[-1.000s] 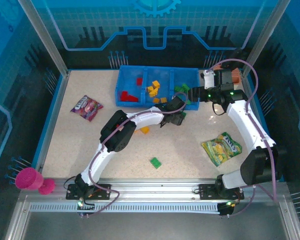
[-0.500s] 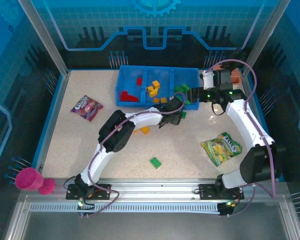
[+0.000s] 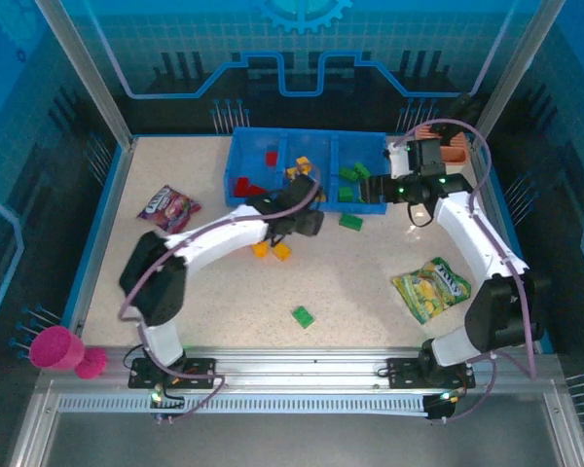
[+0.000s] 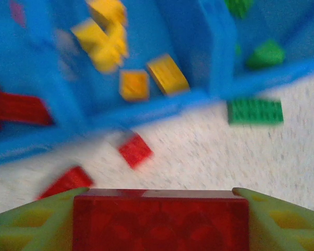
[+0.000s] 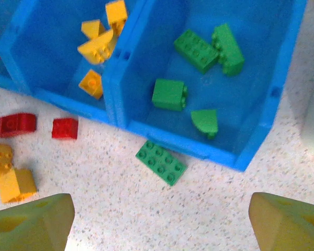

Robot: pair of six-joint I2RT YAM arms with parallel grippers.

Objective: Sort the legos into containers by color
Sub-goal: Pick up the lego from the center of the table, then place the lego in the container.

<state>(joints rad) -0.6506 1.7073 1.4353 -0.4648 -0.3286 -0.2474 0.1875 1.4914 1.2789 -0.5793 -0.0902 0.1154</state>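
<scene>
Left jaws clamp a red brick (image 4: 161,219) just in front of the blue bin (image 3: 273,133), near its yellow compartment. Right jaws hang wide open, holding nothing, above a green brick (image 5: 160,162) lying on the worktop (image 5: 225,209) just beside the bin's front wall.

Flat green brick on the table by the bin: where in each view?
Top external: flat green brick, before the blue bin's right compartment.
Left wrist: the brick right of centre, below the front wall.
Right wrist: the brick centre, just outside the front wall.
Shared landmark: the yellow-green divider.
</scene>
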